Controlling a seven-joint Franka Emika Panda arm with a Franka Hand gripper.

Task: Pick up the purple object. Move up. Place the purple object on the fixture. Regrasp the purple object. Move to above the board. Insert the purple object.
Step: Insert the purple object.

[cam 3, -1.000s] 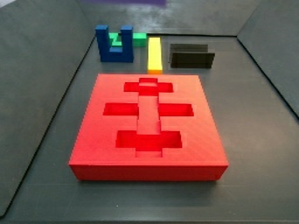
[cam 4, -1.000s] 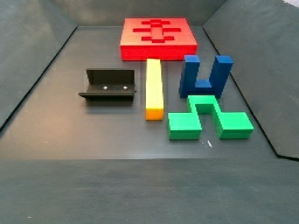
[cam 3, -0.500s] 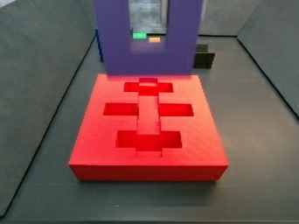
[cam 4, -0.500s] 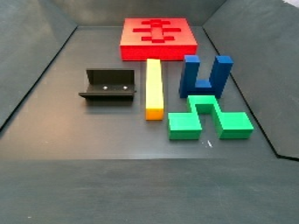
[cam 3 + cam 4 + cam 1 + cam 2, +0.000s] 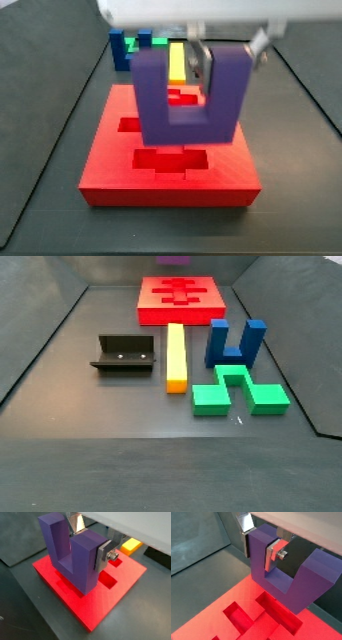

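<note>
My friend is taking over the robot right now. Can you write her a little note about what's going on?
Gripper: shut on one prong of the purple block, holding it prongs-up above the red board.
Black fixture: holds nothing now, beside the yellow bar.
Done: pick-up, regrasp and the move over the board, judging by this.
Left: lower the block into a slot, then let go.

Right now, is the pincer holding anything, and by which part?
Yes. The pincer holds the purple block by one prong, prongs up, above the board.
</note>
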